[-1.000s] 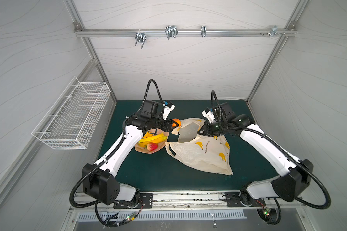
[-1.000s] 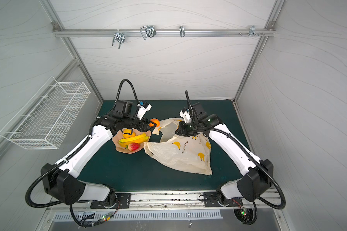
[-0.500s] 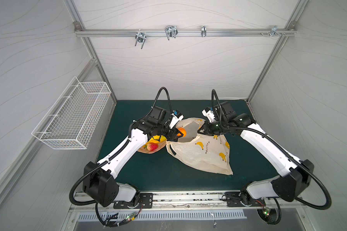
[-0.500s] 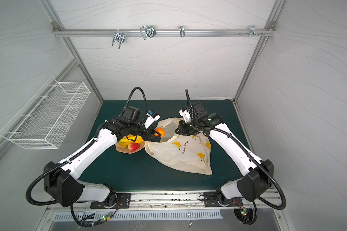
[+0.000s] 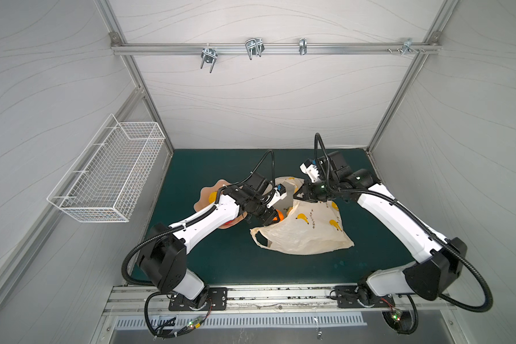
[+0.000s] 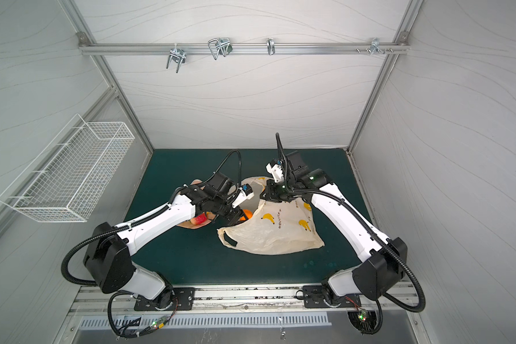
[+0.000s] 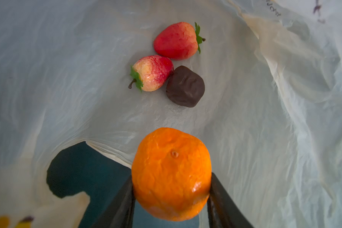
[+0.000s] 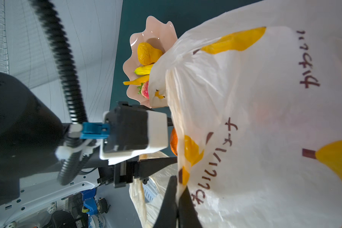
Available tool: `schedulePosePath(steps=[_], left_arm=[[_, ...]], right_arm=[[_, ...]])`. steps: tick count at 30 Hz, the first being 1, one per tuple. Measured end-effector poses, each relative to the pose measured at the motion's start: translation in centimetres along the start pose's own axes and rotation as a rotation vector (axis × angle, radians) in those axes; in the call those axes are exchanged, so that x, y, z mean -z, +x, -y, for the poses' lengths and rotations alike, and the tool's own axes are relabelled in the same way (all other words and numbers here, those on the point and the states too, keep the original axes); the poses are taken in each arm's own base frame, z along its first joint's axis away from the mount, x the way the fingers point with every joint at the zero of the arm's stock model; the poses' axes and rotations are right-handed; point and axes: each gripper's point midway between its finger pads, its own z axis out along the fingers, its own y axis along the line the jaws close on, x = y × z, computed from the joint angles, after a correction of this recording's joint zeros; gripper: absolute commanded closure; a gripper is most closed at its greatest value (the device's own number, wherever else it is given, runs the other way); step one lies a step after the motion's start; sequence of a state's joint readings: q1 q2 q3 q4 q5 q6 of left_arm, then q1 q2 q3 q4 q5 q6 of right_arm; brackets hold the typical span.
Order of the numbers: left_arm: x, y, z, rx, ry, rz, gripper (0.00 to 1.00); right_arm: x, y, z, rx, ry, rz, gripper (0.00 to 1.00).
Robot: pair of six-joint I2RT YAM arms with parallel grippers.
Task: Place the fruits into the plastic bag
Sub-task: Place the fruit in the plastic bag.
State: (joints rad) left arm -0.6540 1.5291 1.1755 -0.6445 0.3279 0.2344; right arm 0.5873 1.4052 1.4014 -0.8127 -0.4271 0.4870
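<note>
The cream plastic bag (image 5: 304,232) (image 6: 276,235) with banana prints lies on the green mat, its mouth facing left. My right gripper (image 5: 297,197) (image 8: 177,190) is shut on the bag's upper edge and holds the mouth up. My left gripper (image 5: 273,219) (image 7: 171,189) is shut on the orange fruit (image 7: 171,173) (image 6: 247,215) at the mouth, over the lower lip. Inside the bag (image 7: 265,138) lie two strawberries (image 7: 176,40) (image 7: 152,73) and a dark brown lumpy fruit (image 7: 185,86). On the pinkish plate (image 8: 152,29) remain a yellow lumpy fruit (image 8: 147,53), banana pieces (image 8: 144,70) and a strawberry (image 8: 145,90).
The plate (image 5: 204,193) sits just left of the bag, mostly under my left arm. A white wire basket (image 5: 111,175) hangs on the left wall. The enclosure walls stand close behind and beside both arms.
My left gripper has carried the orange fruit from beside the plate rightward and nearer, down to the bag's mouth. The right gripper has kept its hold on the bag's edge.
</note>
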Motion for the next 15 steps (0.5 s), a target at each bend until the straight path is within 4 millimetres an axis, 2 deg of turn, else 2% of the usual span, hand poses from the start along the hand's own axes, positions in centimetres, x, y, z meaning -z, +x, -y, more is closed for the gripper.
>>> schedulePosePath(steps=[9, 15], left_arm=[[-2.9, 1.5, -0.8, 0.078, -0.005, -0.09, 0.64], [-3.7, 0.4, -0.4, 0.151, 0.041, -0.053, 0.64]], right_arm=[[0.0, 0.0, -0.1, -0.017, -0.006, -0.002, 1.0], [-0.2, 0.0, -0.5, -0.03, -0.028, -0.003, 1.0]])
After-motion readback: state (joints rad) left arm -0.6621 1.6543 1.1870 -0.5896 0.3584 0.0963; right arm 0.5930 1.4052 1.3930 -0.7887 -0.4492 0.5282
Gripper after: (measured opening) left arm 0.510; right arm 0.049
